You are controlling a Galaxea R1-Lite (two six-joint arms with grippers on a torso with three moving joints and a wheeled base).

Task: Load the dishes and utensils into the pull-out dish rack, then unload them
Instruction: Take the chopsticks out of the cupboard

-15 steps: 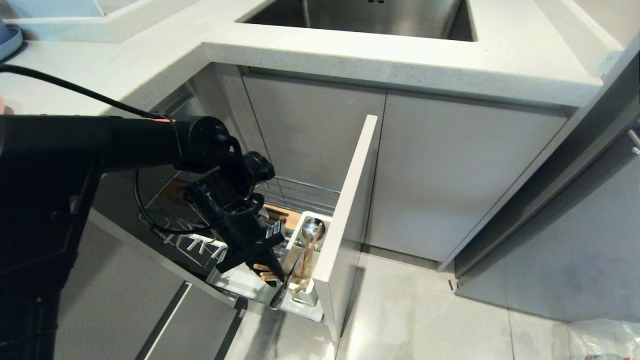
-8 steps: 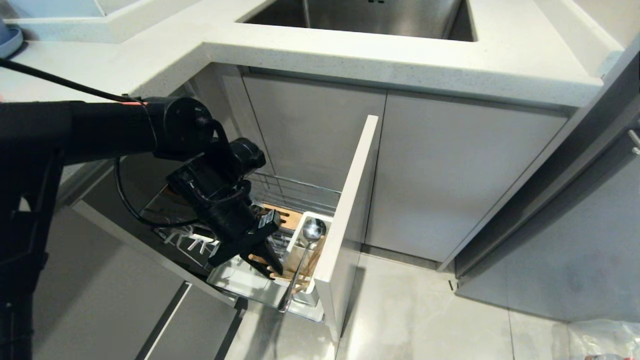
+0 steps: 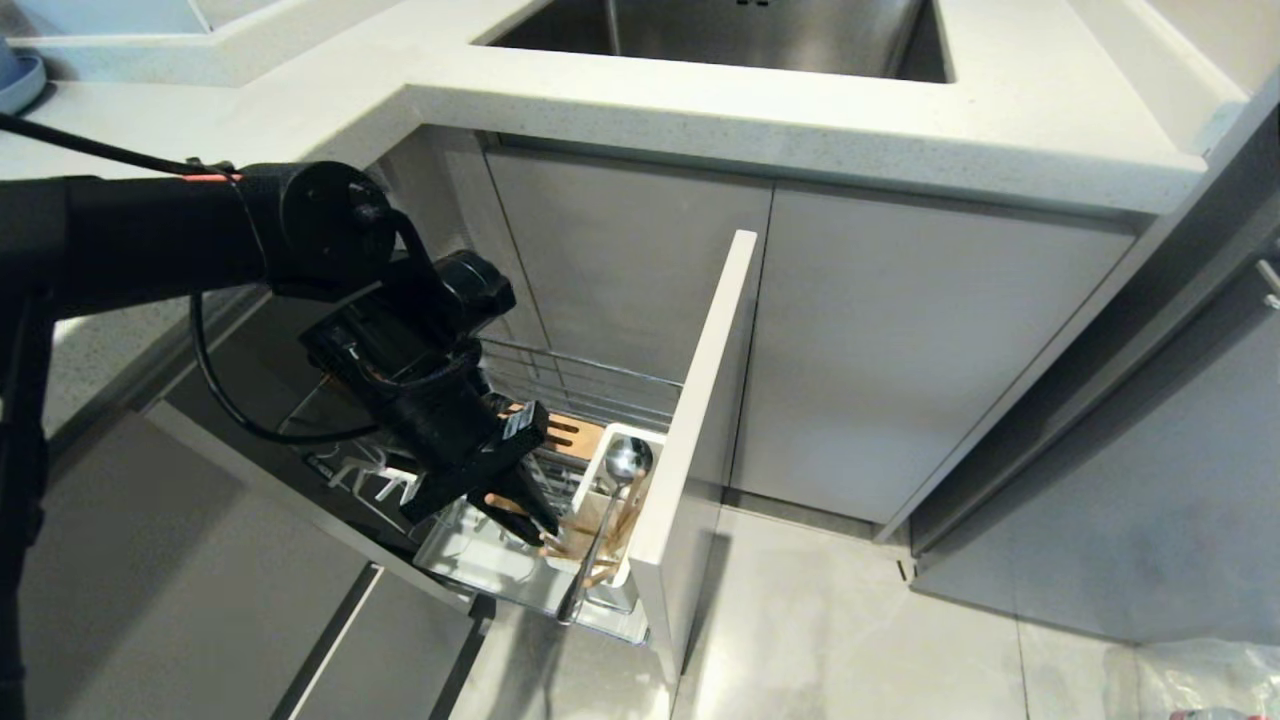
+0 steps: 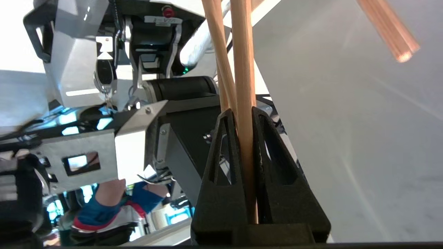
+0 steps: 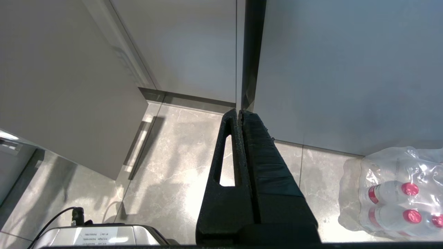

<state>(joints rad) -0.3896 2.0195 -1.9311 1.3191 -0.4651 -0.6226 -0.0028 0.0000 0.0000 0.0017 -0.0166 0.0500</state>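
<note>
My left gripper (image 3: 538,522) reaches down into the pull-out dish rack (image 3: 585,385), just beside its white utensil cup (image 3: 598,478). It is shut on the light wooden chopsticks (image 4: 242,69), which run straight out between its fingers (image 4: 221,145). In the head view the chopsticks (image 3: 560,547) slant at the cup's mouth. The shiny metal spoon (image 3: 626,460) leans in the cup, round bowl up. The orange-wood strip (image 3: 578,432) lies behind the gripper. The cream-white bowl is out of view. My right gripper (image 5: 239,111) hangs shut and empty over the floor.
The rack's tall pale grey cabinet front (image 3: 700,420) stands out into the room right of the cup. The white counter (image 3: 700,100) with the steel sink (image 3: 720,30) overhangs above. A blue dish (image 3: 20,75) sits at the far left. A wrapped pack of bottles (image 5: 391,193) lies on the floor.
My left arm has lifted and drawn back to the left, raising the gripper and the held chopsticks a little at the cup. The spoon stays in the cup.
</note>
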